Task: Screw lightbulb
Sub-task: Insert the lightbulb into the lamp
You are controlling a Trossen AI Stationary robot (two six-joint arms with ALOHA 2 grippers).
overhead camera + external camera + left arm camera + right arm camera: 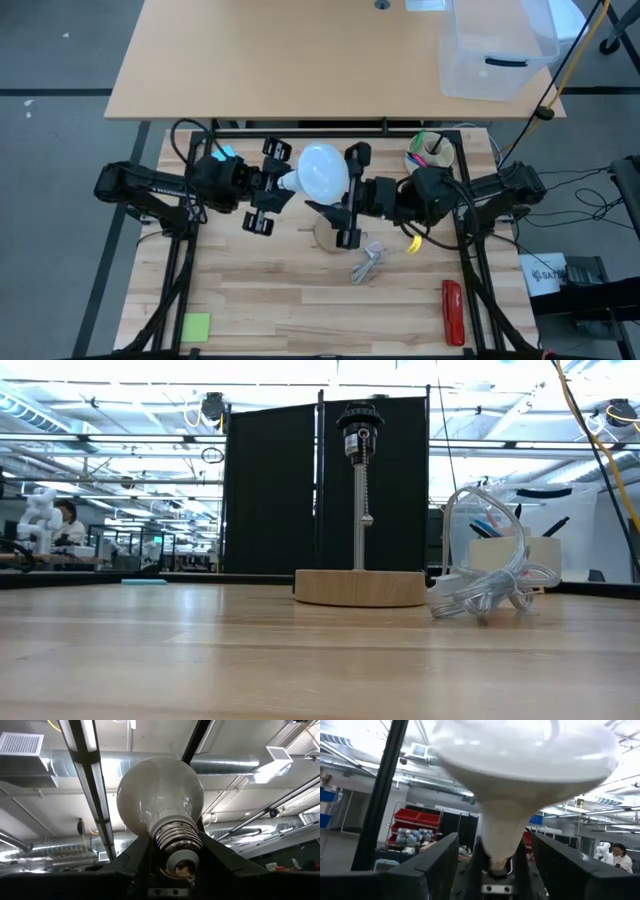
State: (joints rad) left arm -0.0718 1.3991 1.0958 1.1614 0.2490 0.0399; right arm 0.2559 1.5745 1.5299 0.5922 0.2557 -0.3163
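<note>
High view shows the lightbulb (322, 171) up over the desk (290, 290), my left fingers (272, 188) pinching its screw base, my right fingers (352, 196) spread apart beside its globe; the writing on the white box is partly readable.

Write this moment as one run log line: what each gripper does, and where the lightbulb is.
left gripper: shut on lightbulb screw base | right gripper: open, beside globe | bulb: above table, not in socket | lamp base: on table

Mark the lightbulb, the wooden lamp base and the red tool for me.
lightbulb (322, 171), high view, on the white globe.
wooden lamp base (360, 588), low view, on the disc's side wall.
red tool (452, 311), high view, on the middle of its body.
</note>
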